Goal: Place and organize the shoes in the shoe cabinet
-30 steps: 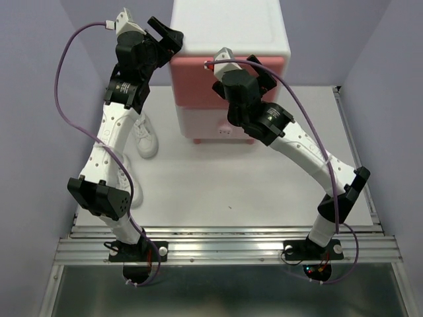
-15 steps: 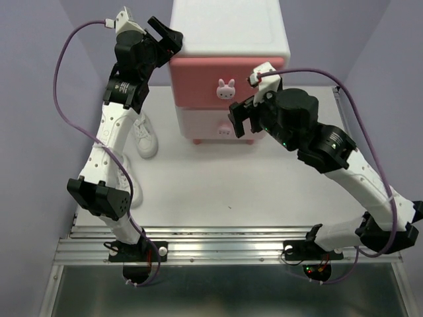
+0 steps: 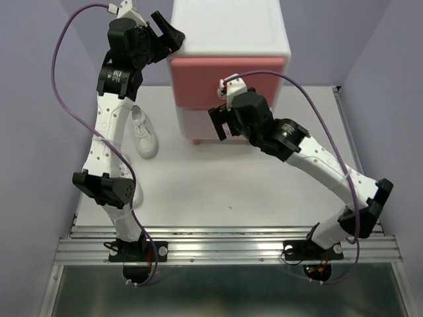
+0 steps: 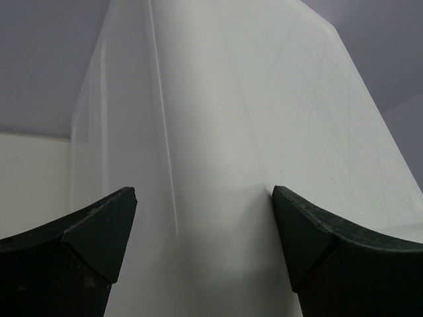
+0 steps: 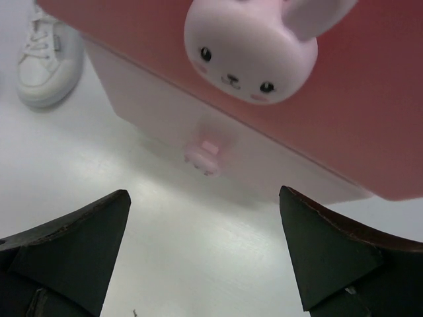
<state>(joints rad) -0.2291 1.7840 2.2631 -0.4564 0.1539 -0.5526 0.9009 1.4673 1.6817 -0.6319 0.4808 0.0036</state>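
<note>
Left hand, released, straddles a cabinet corner; right hand, released, is below the top drawer's bunny knob.

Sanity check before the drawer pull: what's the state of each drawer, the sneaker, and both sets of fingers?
upper drawer: shut, no gap in the top view.
lower drawer: shut.
left gripper: open, straddling a corner of the cabinet.
right gripper: open, near the bunny knob, not gripping it.
sneaker: upright on the table, left of the cabinet.
</note>
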